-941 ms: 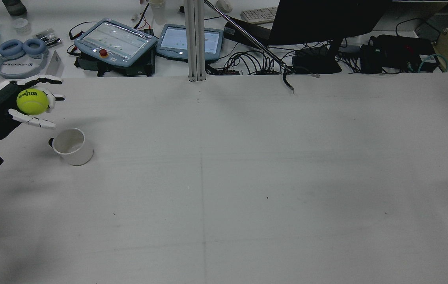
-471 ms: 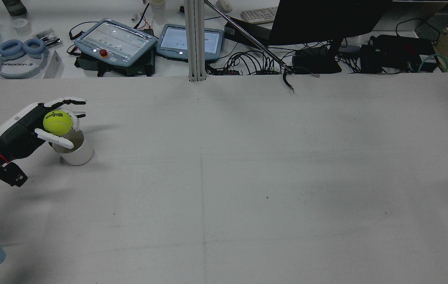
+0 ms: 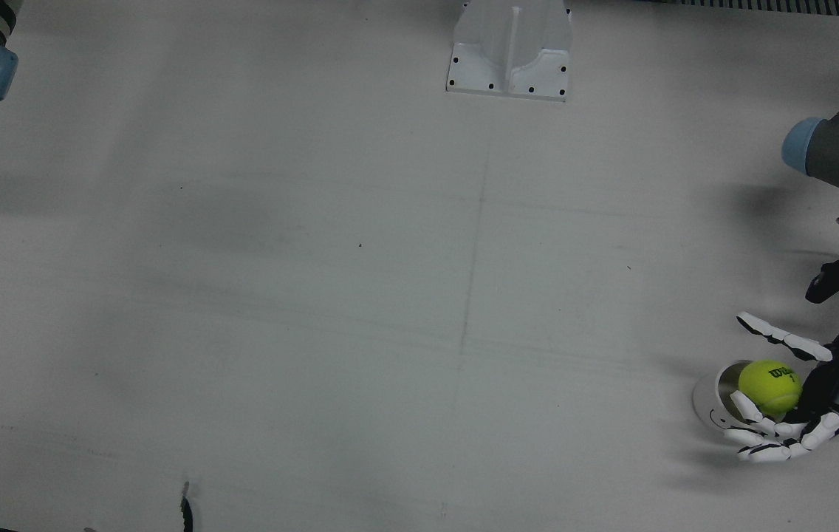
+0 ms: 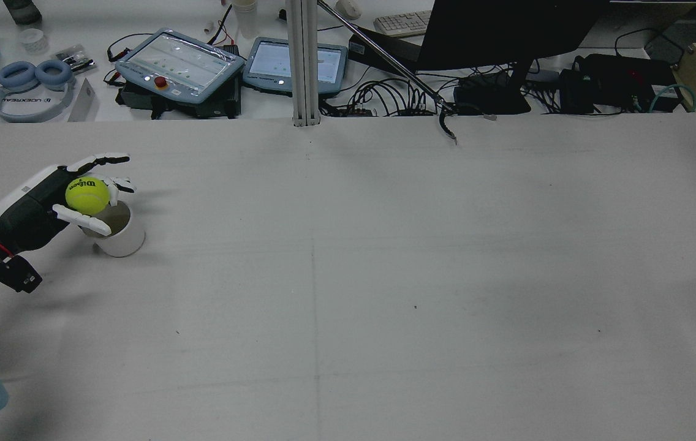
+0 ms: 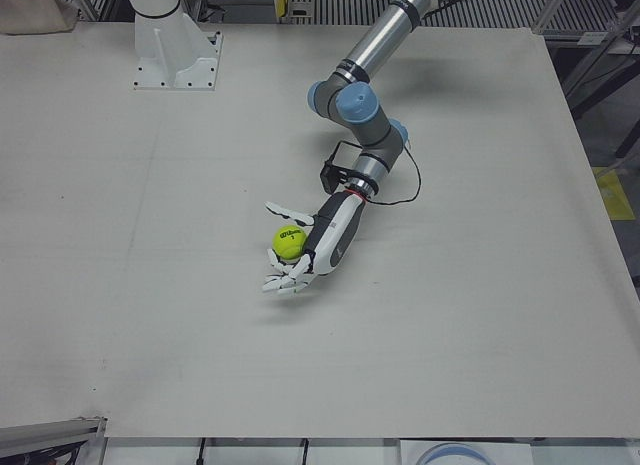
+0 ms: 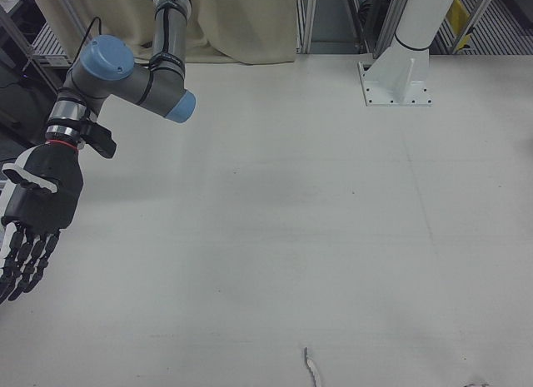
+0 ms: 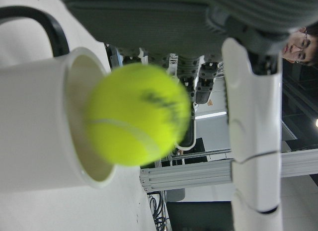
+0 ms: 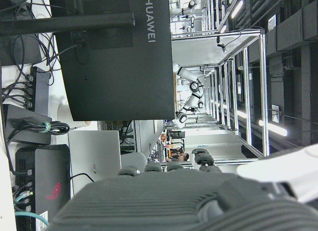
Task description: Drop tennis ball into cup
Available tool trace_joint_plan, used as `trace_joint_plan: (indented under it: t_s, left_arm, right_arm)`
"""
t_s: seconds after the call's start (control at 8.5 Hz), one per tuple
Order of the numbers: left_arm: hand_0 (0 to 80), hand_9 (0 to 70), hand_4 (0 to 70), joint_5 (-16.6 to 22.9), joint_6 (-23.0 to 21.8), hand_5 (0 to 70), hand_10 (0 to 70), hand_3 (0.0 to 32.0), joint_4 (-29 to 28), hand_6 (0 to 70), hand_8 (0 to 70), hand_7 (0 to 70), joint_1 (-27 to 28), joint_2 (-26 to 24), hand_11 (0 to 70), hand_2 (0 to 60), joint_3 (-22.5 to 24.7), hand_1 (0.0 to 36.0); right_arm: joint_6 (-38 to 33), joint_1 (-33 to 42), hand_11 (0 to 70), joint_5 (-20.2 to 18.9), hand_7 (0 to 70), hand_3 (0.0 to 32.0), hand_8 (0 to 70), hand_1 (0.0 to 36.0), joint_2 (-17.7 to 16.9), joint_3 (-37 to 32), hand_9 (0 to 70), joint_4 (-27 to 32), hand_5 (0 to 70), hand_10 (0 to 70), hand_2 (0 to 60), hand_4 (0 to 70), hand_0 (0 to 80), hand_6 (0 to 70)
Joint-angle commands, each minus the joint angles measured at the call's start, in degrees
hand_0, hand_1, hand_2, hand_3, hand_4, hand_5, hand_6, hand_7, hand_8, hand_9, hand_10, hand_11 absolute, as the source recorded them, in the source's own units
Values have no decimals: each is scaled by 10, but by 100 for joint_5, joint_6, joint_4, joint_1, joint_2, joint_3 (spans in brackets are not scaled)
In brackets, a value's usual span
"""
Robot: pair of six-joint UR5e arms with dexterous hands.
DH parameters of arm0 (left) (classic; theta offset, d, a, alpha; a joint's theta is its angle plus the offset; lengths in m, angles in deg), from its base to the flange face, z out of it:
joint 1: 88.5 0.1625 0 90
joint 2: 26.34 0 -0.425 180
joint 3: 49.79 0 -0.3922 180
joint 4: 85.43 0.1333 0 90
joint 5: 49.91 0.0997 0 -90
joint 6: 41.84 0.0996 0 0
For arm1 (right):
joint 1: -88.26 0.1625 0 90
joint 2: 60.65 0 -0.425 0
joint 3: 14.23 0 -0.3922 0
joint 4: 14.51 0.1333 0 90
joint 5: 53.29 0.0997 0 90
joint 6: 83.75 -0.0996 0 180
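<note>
Since the earlier rear views, the left hand (image 4: 48,205) has travelled from the far left edge of the frame in toward the cup (image 4: 116,236) and sunk slightly, so the tennis ball (image 4: 87,195) now sits just above the cup's rim instead of up and to the left of it. In the front view, at the lower right of the frame, the ball overlaps the near side of the cup's mouth, while the left hand view shows it blurred right at the opening, partly covering the rim. The hand's fingers (image 3: 785,339) look spread around the ball, one set reaching above it and another curled below; whether they still press on it or have let go cannot be told, though the blur hints at motion. The carry therefore looks finished and the release appears due or under way. The ball seems a little off-centre toward the hand's side, so clipping the rim is a risk. The right hand (image 6: 29,216) hangs at the left edge of the right-front view, fingers extended and empty.
</note>
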Motion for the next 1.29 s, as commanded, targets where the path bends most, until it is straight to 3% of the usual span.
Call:
trace_joint_plan:
  t_s: [0.0, 0.12, 0.35, 0.47, 0.59, 0.71, 0.82, 0.94, 1.18]
  left_arm:
    - [630, 215, 153, 9, -26, 175, 126, 0, -2, 381, 316, 309, -5, -9, 200, 0, 16, 218]
    - [631, 210, 152, 9, -69, 190, 125, 0, -2, 465, 332, 294, -23, 0, 199, 5, 25, 215]
    - [652, 201, 152, 61, -585, 181, 118, 0, 172, 397, 313, 285, -511, 8, 190, 0, 51, 229]
    - [659, 186, 147, 288, -692, 184, 111, 0, 417, 414, 309, 259, -985, 8, 180, 0, 365, 227]
    - [630, 180, 150, 629, -702, 175, 116, 0, 689, 389, 300, 260, -1451, 26, 185, 0, 760, 209]
    - [602, 175, 156, 1007, -720, 179, 117, 0, 840, 454, 309, 258, -2012, 70, 186, 0, 998, 181]
    - [580, 177, 180, 1454, -737, 177, 122, 0, 1007, 477, 311, 281, -2583, 114, 189, 0, 1184, 166]
    - [590, 182, 191, 1816, -790, 186, 122, 0, 1174, 524, 323, 290, -3129, 97, 191, 0, 1246, 170]
    - [616, 189, 204, 2134, -816, 172, 124, 0, 1272, 423, 304, 323, -3712, 105, 196, 0, 1168, 191]
  right_arm:
    - [9, 0, 0, 0, 0, 0, 0, 0, 0, 0, 0, 0, 0, 0, 0, 0, 0, 0]
    - [0, 0, 0, 0, 0, 0, 0, 0, 0, 0, 0, 0, 0, 0, 0, 0, 0, 0]
    - [0, 0, 0, 0, 0, 0, 0, 0, 0, 0, 0, 0, 0, 0, 0, 0, 0, 0]
    - [0, 0, 0, 0, 0, 0, 0, 0, 0, 0, 0, 0, 0, 0, 0, 0, 0, 0]
    - [9, 0, 0, 0, 0, 0, 0, 0, 0, -9, 0, 0, 0, 0, 0, 0, 0, 0]
    - [0, 0, 0, 0, 0, 0, 0, 0, 0, -9, 0, 0, 0, 0, 0, 0, 0, 0]
    - [0, 0, 0, 0, 0, 0, 0, 0, 0, -9, 0, 0, 0, 0, 0, 0, 0, 0]
    - [9, 0, 0, 0, 0, 0, 0, 0, 0, -9, 0, 0, 0, 0, 0, 0, 0, 0]
    - [9, -9, 0, 0, 0, 0, 0, 0, 0, -9, 0, 0, 0, 0, 0, 0, 0, 0]
